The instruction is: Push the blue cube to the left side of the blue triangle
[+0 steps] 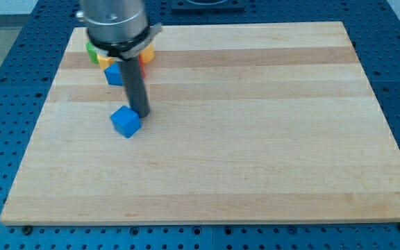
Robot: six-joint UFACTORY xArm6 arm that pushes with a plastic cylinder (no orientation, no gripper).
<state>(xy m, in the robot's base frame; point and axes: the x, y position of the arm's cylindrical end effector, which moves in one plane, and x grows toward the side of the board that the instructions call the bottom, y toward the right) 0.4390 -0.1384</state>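
A blue cube [126, 122] lies on the wooden board [255, 139] in the view's left half. My tip [139, 113] stands at the cube's upper right edge, touching or nearly touching it. A second blue block [114, 74], likely the blue triangle, sits above the cube near the board's top left, partly hidden behind the rod and the arm's body.
A cluster of small blocks lies at the board's top left under the arm: a green one [92, 50], a yellow one [105, 61], a red one [144, 59] and an orange-yellow one [148, 51], mostly hidden by the arm. A blue perforated table surrounds the board.
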